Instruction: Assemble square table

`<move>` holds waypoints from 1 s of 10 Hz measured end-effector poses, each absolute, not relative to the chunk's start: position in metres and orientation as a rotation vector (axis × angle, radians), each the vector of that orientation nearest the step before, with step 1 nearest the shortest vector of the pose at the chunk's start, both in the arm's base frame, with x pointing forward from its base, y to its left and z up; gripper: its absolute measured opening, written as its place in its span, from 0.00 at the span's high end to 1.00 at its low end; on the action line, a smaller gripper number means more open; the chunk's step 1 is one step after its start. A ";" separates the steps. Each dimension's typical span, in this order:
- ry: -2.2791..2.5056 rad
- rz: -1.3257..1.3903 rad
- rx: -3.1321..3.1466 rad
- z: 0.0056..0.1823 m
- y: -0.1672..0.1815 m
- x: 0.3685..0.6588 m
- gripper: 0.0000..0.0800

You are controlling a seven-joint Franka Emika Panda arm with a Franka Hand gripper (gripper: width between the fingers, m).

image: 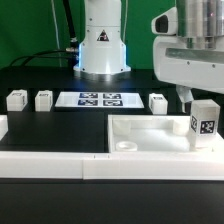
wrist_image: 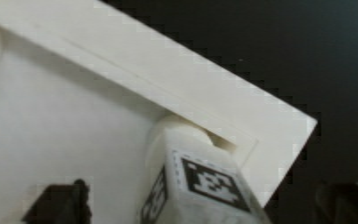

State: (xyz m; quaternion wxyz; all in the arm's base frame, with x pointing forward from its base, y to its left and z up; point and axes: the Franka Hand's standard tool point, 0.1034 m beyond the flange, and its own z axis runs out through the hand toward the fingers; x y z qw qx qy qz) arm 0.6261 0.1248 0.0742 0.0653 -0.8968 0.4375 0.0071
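My gripper (wrist_image: 201,208) gapes around the small white tagged leg (image: 205,122); barely seated in the white plastic square tabletop (image: 150,138) corner, it may topple.

Smooth white plastic tabletop (image: 150,135), matt black table (image: 50,125)

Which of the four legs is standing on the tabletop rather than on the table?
The leg at the exterior view's far right, upright at the tabletop's corner. The other three sit on the black table behind it.
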 end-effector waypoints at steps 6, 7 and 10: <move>0.605 -0.019 -2.951 0.075 0.120 0.628 0.19; 0.376 -0.035 -3.003 0.077 0.120 0.629 0.19; 0.179 -0.049 -3.038 0.077 0.121 0.630 0.19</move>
